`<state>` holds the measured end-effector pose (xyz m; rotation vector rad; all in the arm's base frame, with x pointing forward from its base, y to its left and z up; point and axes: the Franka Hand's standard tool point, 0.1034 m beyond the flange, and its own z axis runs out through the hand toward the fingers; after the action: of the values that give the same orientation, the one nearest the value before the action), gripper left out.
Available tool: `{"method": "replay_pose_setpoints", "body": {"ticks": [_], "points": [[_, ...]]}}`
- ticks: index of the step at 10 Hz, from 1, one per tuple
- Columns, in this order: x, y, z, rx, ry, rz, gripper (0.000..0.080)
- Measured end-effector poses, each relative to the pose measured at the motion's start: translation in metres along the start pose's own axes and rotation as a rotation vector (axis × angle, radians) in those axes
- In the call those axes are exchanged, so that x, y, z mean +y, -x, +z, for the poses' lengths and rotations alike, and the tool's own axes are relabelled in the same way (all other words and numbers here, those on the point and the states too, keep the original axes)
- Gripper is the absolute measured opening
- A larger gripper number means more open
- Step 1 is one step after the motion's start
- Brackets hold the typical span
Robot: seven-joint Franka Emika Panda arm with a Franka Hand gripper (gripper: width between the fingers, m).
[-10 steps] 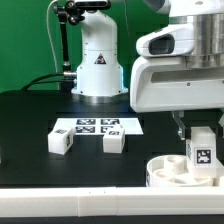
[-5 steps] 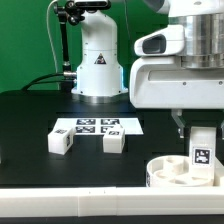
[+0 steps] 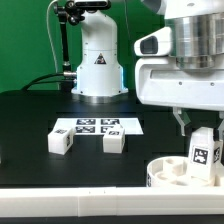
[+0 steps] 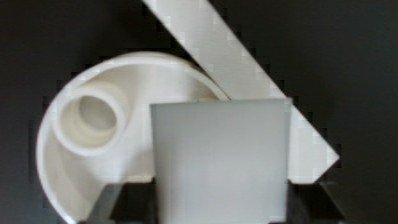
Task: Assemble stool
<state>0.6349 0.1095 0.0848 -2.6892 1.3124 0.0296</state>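
My gripper (image 3: 203, 136) is shut on a white block leg (image 3: 205, 153) with a square tag and holds it upright just above the round white seat disc (image 3: 165, 171) at the exterior view's lower right. In the wrist view the leg (image 4: 221, 150) fills the space between my dark fingers (image 4: 125, 203), with the seat disc (image 4: 89, 120) and one round recess behind it. Two more white block legs (image 3: 61, 142) (image 3: 113, 143) lie on the black table in front of the marker board.
The marker board (image 3: 98, 126) lies flat mid-table. The robot's white base (image 3: 98, 60) stands behind it. A white rail (image 3: 70, 188) runs along the table's front edge and also shows in the wrist view (image 4: 231, 60).
The gripper and the held leg have turned in place. The other parts have not moved.
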Motion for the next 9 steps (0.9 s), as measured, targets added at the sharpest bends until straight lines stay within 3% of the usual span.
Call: {"method": "replay_pose_setpoints", "body": {"ticks": [2,6,9], "points": [[-0.0017,0.0022,0.0004,-0.007,-0.01,0.186,0.0335],[-0.0032,0.0026,0.0012,-0.055,-0.072,0.632,0.0336],[-0.007,0.0038,0.0013,-0.07,-0.099,0.902,0.0336]]}}
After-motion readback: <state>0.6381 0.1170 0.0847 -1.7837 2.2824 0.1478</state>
